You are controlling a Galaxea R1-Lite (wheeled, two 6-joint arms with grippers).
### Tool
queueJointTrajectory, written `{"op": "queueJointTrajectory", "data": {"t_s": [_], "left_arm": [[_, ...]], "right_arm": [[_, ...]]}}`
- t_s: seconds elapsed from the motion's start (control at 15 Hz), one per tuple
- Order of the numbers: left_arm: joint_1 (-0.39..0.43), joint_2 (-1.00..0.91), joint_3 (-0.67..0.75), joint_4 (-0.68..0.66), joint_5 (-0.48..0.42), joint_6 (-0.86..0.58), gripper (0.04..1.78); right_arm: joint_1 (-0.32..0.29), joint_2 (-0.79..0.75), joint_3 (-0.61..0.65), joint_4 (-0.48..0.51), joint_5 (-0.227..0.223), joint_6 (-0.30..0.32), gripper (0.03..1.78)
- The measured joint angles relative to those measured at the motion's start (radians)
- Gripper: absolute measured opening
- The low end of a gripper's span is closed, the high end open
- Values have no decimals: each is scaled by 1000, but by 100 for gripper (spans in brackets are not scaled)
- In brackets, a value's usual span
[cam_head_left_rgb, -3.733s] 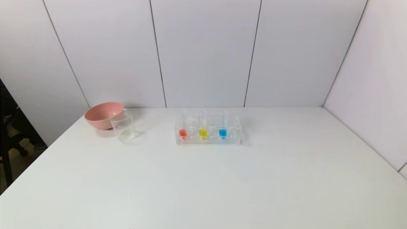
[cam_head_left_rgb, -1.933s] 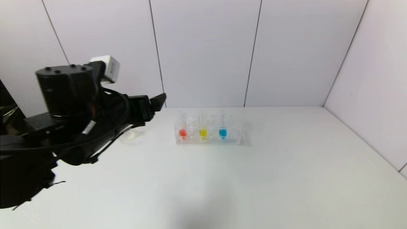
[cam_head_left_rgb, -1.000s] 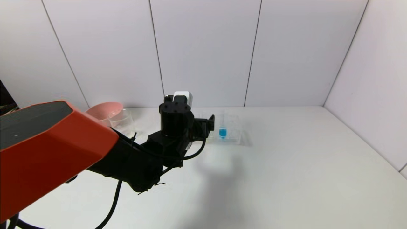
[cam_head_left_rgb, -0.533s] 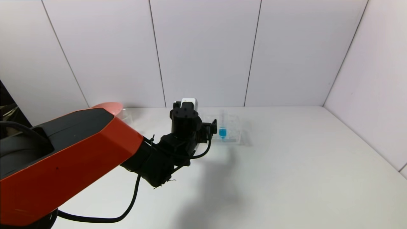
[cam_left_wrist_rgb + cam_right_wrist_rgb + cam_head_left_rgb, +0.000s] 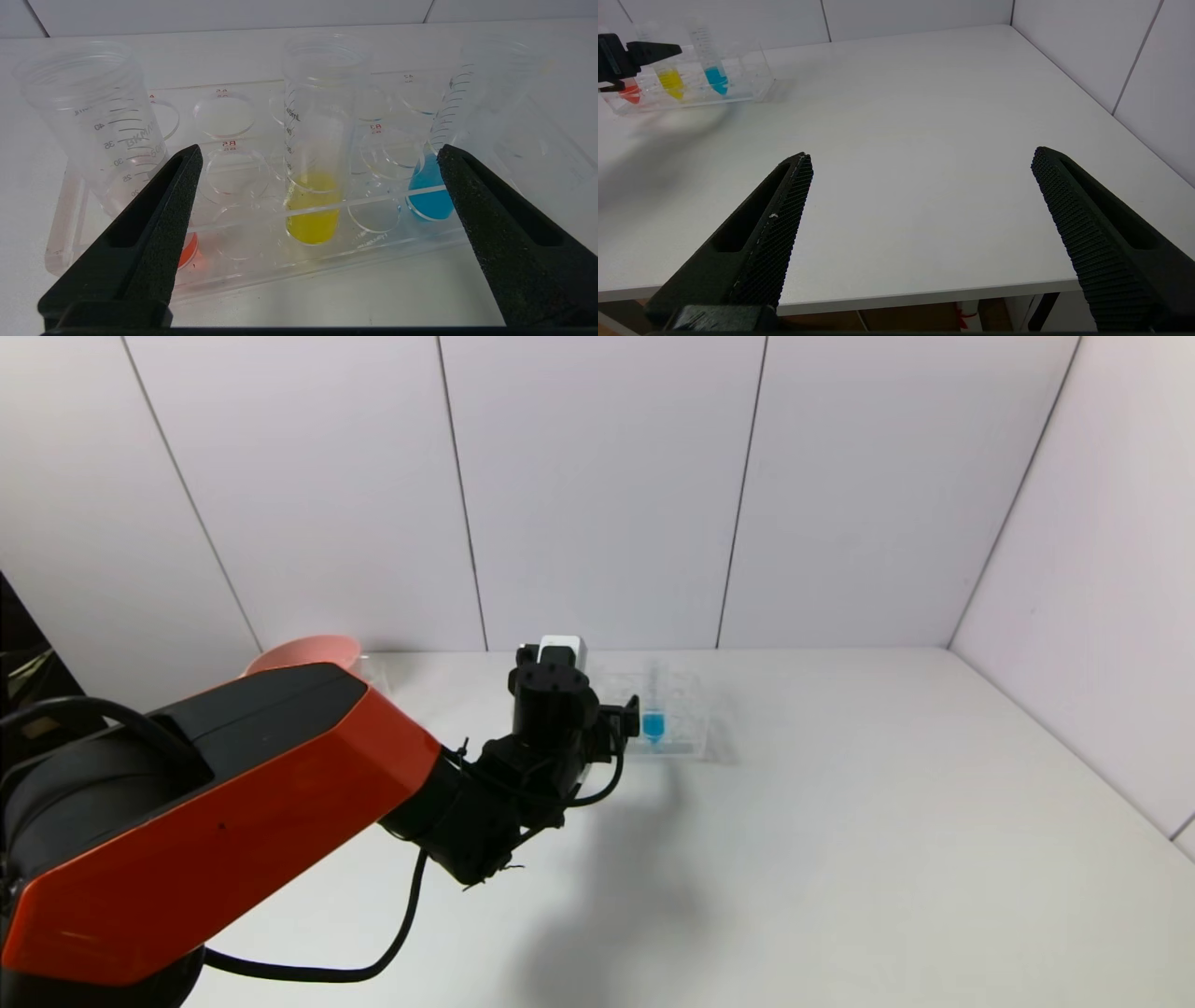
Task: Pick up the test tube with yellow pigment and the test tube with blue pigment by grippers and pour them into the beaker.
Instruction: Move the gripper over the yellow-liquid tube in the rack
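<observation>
My left gripper (image 5: 624,721) is open at the clear rack (image 5: 686,733), with its fingers on either side of the yellow-pigment tube. In the left wrist view the yellow tube (image 5: 312,205) stands upright midway between the open fingers (image 5: 318,149), touching neither. The blue-pigment tube (image 5: 430,189) stands in the rack just beyond one fingertip, and it also shows in the head view (image 5: 653,722). My right gripper (image 5: 922,153) is open and empty, low over the table's near edge. The beaker is almost wholly hidden behind my left arm.
A red-liquid tube (image 5: 188,247) stands in the rack, partly behind the other left finger. A pink bowl (image 5: 301,651) sits at the back left behind my arm. The rack with its tubes (image 5: 691,84) shows far off in the right wrist view. Walls close the back and right.
My left arm came in from the left and reached to the rack. In the last half second it edged a little closer, covering the red and yellow tubes in the head view.
</observation>
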Motion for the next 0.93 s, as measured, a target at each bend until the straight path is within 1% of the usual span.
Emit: {"op": "queueJointTrajectory", "data": {"t_s": [0.93], "left_arm": [[10,15,-11,-1,1,1,175]], "right_arm": [[0,0,0,0,0,0,171]]}}
